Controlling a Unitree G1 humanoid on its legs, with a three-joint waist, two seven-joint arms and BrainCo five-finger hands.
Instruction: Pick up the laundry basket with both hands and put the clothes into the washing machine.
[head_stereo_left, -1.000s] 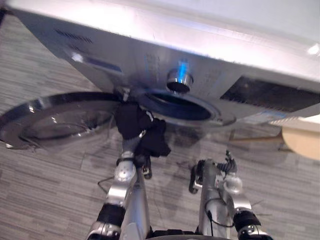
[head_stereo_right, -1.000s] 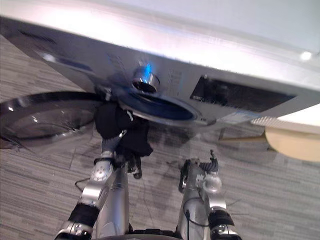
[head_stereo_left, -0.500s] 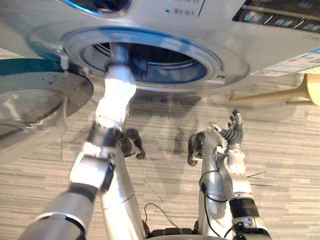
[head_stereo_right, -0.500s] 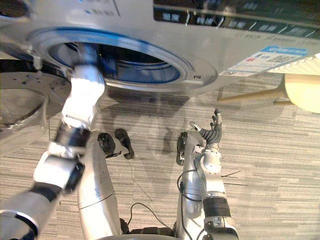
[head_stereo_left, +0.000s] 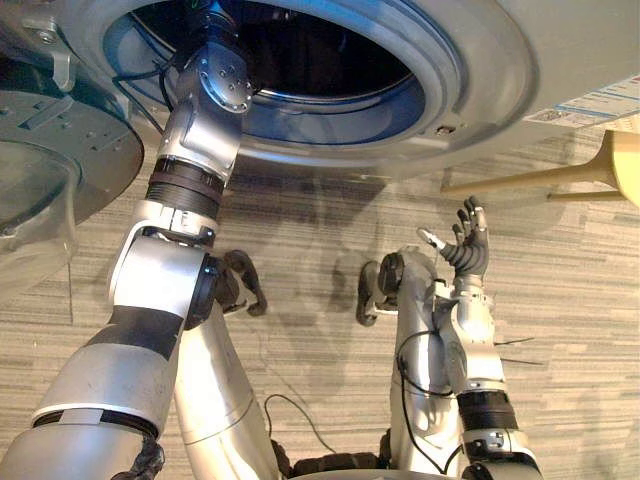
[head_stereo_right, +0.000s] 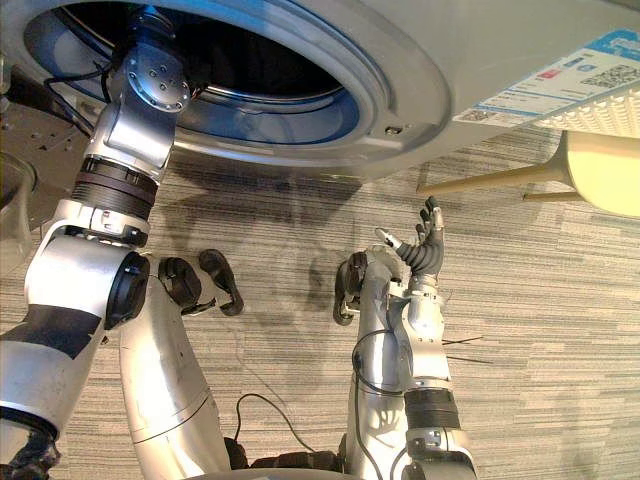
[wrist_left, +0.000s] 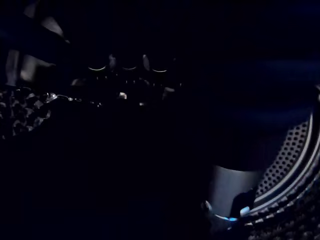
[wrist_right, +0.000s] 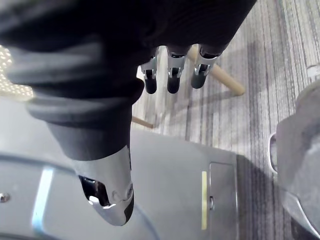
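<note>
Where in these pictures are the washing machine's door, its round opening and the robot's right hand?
door (head_stereo_left: 90, 160), left eye view, its grey inner face.
round opening (head_stereo_left: 480, 70), left eye view, the silver ring's right side.
right hand (head_stereo_left: 464, 252), left eye view, its palm.

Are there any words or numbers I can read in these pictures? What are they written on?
The sticker on the front of the washer, white with a blue band: it has print, but it is too small and blurred to read.
No other words, numbers or signs can be made out.
</note>
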